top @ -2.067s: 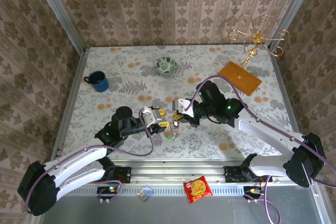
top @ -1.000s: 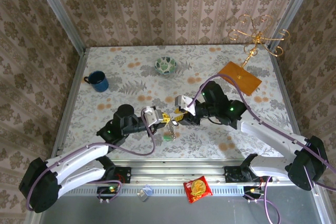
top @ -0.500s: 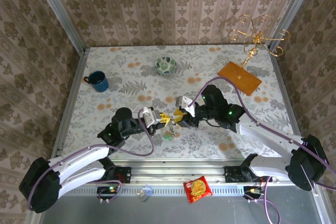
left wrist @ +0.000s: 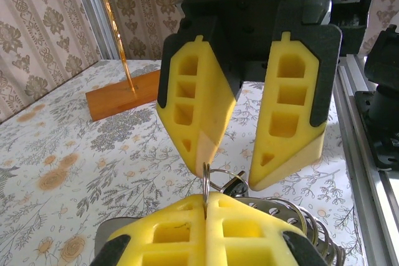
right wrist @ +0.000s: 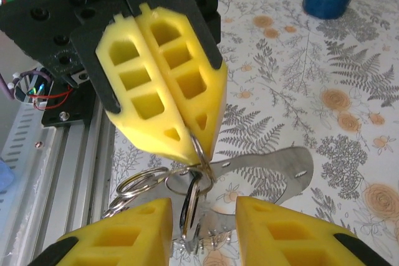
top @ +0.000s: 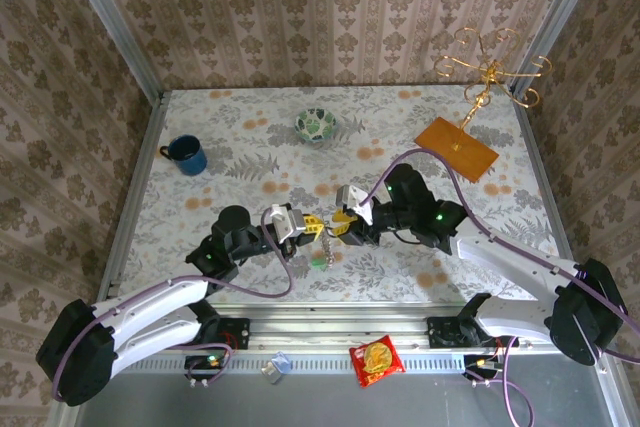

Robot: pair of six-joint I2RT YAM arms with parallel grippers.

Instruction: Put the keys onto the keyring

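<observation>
Top external view: low in the centre of the frame, the left gripper (top: pixel 311 224) and right gripper (top: pixel 338 223) meet tip to tip over the flowered table (top: pixel 240 127). They are almost exactly where they were half a second ago, and only slightly shifted from two seconds back. The keys (top: pixel 323 245) dangle just below that meeting point, the green-headed one lowest. A blue mug (top: pixel 187 155) stands well apart at upper left and a patterned bowl (top: pixel 317 125) at upper centre.

Left wrist view: at the bottom edge the left gripper's yellow fingers press together, pinching a thin metal ring (left wrist: pixel 205 179) that stands edge-on between them. The right gripper faces them from above, jaws spread, its tips on either side of the ring.

Right wrist view: the right gripper's fingers at the bottom edge stand well apart and grip nothing. A key hangs in the gap between them; whether it touches them cannot be told. A flat silvery strip (right wrist: pixel 280 169) shows just right of the bunch.
</observation>
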